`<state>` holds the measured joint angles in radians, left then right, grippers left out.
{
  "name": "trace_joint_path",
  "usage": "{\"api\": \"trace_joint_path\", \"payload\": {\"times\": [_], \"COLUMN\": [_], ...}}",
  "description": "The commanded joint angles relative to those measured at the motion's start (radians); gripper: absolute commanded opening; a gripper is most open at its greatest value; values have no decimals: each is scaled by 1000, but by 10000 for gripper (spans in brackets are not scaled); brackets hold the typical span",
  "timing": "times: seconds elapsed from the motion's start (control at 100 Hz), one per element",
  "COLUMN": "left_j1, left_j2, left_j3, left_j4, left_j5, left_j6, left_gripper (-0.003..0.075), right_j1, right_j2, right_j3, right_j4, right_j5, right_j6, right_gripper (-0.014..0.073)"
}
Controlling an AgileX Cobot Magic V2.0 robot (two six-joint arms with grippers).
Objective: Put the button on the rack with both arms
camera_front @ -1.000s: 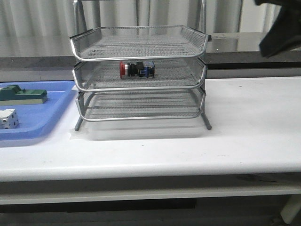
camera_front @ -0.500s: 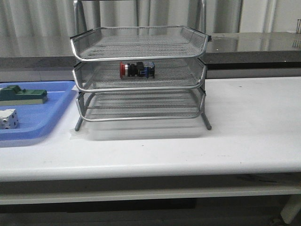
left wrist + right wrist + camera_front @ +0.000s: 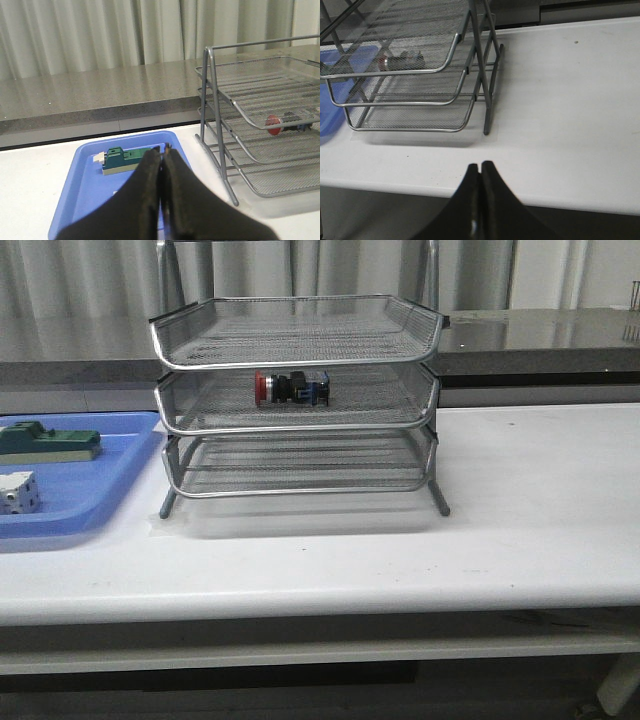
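Button (image 3: 290, 388), small, red-capped with a black-and-silver body and blue end, lies on its side in the middle tier of the silver wire-mesh rack (image 3: 300, 400), which stands toward the back edge of the white table (image 3: 520, 500). Left black gripper (image 3: 161, 151) is closed on nothing above what looks like the blue plastic bin (image 3: 82, 175). Right gripper (image 3: 480, 166) is also pinched closed, empty, over the table's front edge.

left end effector (image 3: 162, 152) closed, right end effector (image 3: 480, 167) closed
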<state>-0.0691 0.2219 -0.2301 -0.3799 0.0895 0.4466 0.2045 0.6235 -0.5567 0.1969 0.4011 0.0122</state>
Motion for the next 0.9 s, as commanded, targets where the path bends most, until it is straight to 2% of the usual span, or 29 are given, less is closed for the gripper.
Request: {"api": "trace_joint_path", "payload": {"times": [0.0, 0.17, 0.35, 0.62, 0.89], "left_j1": [2, 2, 2, 2, 2], "left_j2": [7, 7, 7, 7, 7], "left_j3": [-26, -26, -26, -26, -26], "left_j4": [-12, -12, -12, -12, -12], "left_j5": [-76, -76, -76, -76, -76], "left_j6": [-10, -10, -10, -10, -10], "left_gripper": [-21, -21, -21, -21, -21], "right_j1": [-7, -7, -7, -14, -125], "right_j2": [-2, -2, -36, -230, -474], "right_j3": [-24, -21, -1, 173, 359], "right_j4": [-5, -13, -82, -145, -157], "right_j5": [-65, -75, -91, -209, -209], "right_j6": [-12, -12, -12, -12, -12], "right_gripper": [-57, -57, -57, -57, -57]}}
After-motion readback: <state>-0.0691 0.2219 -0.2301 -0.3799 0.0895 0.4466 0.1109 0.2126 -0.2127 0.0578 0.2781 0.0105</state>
